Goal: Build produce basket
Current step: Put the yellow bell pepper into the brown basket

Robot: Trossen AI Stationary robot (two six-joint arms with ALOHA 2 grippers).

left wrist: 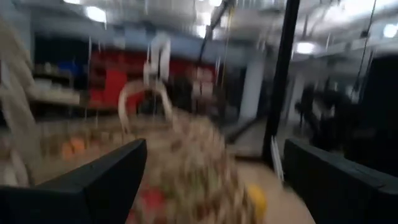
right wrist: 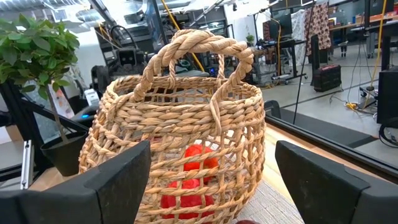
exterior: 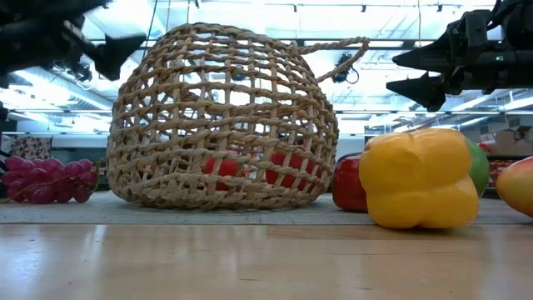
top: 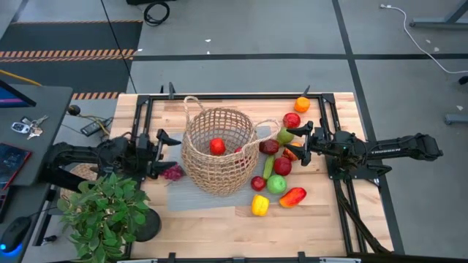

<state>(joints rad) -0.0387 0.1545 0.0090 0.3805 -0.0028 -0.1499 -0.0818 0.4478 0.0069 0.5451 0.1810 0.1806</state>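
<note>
- Right gripper (top: pixel 298 143): fingers spread wide, nothing between them and touching nothing. It hangs above the table just right of the basket, over the loose fruit, its fingers pointing left at the basket wall.
- Left gripper (top: pixel 170 152): fingers likewise wide apart, empty. It sits just left of the basket, fingers pointing right toward it, clear of the weave. In the left wrist view the picture is smeared; the two fingers (left wrist: pixel 106 180) show well separated.
- Basket (top: pixel 219 169): stands upright at mid-table on a grey mat (top: pixel 191 196), mouth facing up. One loop handle rises on its far-left rim, the other on its right rim beside the right gripper.
- Inside the basket: a red fruit (top: pixel 217 146) lies on the bottom; red pieces also show through the weave in the low view and right wrist view.
- Outside, right of the basket: a dark-red piece (top: pixel 269 147), a red apple (top: pixel 292 120), an orange (top: pixel 302 104) at the far edge, and a green cucumber (top: pixel 268 166) with its long axis running near to far.
- Nearer: a green apple (top: pixel 276 184), a yellow pepper (top: pixel 259 205), and a red-orange mango (top: pixel 292 196) lying slantwise.
- Left of the basket: purple grapes (top: pixel 173 173) on the mat, near the left gripper.
- Potted plant (top: pixel 102 212): near-left corner of the table.
</note>
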